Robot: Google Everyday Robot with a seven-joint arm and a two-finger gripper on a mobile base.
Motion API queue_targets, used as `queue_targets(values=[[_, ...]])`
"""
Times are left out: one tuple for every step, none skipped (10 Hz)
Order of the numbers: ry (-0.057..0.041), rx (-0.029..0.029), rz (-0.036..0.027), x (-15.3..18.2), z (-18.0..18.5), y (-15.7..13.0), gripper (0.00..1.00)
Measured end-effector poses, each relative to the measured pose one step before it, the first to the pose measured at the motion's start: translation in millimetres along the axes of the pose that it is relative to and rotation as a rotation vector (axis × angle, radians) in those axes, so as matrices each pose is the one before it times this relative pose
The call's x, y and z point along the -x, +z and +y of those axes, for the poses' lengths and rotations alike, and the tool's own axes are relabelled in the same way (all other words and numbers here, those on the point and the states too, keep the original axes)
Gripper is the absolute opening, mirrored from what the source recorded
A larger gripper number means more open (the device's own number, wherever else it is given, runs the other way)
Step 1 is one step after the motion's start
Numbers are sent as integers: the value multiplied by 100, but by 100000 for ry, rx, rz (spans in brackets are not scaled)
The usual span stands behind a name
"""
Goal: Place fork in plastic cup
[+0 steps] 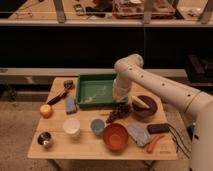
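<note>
A white plastic cup [71, 126] stands at the front left of the wooden table [85, 148], with a smaller blue-grey cup [97, 126] to its right. I cannot make out a fork; it is hidden or too small to tell. My arm comes in from the right, bends above the table and points down. My gripper [119, 95] hangs at the right edge of the green tray [95, 90], behind and to the right of both cups and well apart from them.
An orange [46, 110], a blue sponge [70, 105] and a dark-handled utensil [62, 93] lie at the left. A metal cup [45, 139], an orange bowl [116, 136], grapes [117, 113], a purple bowl [144, 107] and a black object [159, 128] crowd the front and right.
</note>
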Motion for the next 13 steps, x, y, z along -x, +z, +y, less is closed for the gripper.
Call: queue_targets(values=[[-1047, -37, -248, 358, -145, -991, 12], [-1636, 842, -603, 399, 145, -1144, 12], [-1162, 653, -1195, 458, 345, -396, 12], [-317, -213, -1519, 405, 450, -282, 12], [-150, -20, -1128, 515, 963, -600, 12], [-788, -26, -107, 566, 396, -448, 12], [-1573, -33, -36, 889, 162, -455, 12], [-1416, -135, 274, 855, 217, -635, 12], [-940, 9, 506, 816, 454, -788, 12], [-1096, 379, 406, 735, 258, -352, 12], [-883, 209, 357, 594, 29, -102, 12], [-825, 301, 992, 799, 300, -260, 12], [-562, 545, 820, 629, 304, -62, 12]])
